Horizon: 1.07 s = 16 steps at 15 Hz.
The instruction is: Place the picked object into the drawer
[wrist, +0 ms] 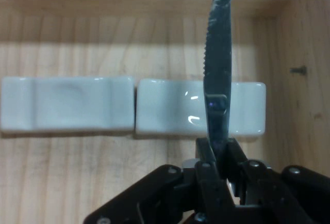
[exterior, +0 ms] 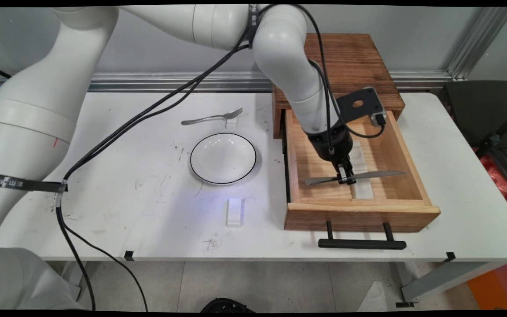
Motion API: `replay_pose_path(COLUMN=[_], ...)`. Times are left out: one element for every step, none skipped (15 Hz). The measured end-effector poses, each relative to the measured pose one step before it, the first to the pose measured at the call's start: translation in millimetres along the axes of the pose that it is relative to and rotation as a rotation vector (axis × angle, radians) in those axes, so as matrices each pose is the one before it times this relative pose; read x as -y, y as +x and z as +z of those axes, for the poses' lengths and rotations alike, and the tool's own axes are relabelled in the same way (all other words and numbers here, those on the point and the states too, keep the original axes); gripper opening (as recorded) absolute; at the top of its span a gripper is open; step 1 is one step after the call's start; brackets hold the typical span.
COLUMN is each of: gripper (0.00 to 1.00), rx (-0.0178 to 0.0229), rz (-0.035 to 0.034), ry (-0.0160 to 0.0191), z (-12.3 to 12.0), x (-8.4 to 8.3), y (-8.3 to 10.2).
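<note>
Gripper (exterior: 346, 177) is clamped on a knife (exterior: 376, 175) inside the open wooden drawer (exterior: 361, 215). Two white rests (wrist: 67, 104) lie end to end on the drawer floor beneath the blade. Plate (exterior: 223, 158) and fork (exterior: 212, 117) lie left of the drawer.

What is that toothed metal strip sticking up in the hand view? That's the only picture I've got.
Observer: It's a table knife. In the main view it runs across an open wooden drawer, with the gripper shut on it near its middle.
Visitor: And the two white blocks behind it?
Observer: Two white rests lying end to end on the drawer's floor, under the knife.
Visitor: Anything outside the drawer?
Observer: On the white table left of it lie a white plate with a dark rim, a fork beyond the plate, and another white rest on the plate's near side.
</note>
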Motion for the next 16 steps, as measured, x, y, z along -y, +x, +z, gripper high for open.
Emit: replay_pose_path(gripper=[0.0, 0.0, 0.0, 0.0, 0.0, 0.0, 0.0, 0.0, 0.0, 0.0, 0.0, 0.0, 0.0, 0.0, 0.0, 0.0], rx=[0.00034, 0.00059, 0.00027, -0.0006, -0.00026, -0.00027, -0.00047, -0.00056, -0.00063, -0.00062, -0.00062, -0.00096, -0.00089, -0.00054, -0.00111, -0.00094], rz=[0.00013, -0.0002, 0.00001, -0.00051, -0.00041, -0.00055, -0.001, -0.00134, -0.00174, -0.00145, -0.00182, -0.00178, -0.00113, -0.0011, -0.00186, -0.00104], ry=[-0.00009, 0.00049, 0.00041, 0.00151, 0.00076, 0.0008, 0.00078, 0.00078, 0.00034, 0.00019, 0.00039, 0.00058, 0.00058, 0.00039, 0.00114, 0.0009], z=[1.95, 2.04, 1.61, 2.7, 1.51, 1.41, 2.11, 2.24, 2.15, 1.69, 1.85, 1.9, 1.12, 0.91, 1.45, 1.01], x=[-0.3, -0.18, -0.1, 0.02, 0.01, 0.02, -0.03, -0.11, -0.29, -0.28, -0.27, -0.38, -0.17, -0.16, -0.1, -0.09], y=[-1.06, -1.01, -0.76, -1.11, -0.62, -0.62, -0.89, -1.02, -0.98, -0.83, -0.97, -1.0, -0.55, -0.47, -0.9, -0.57])
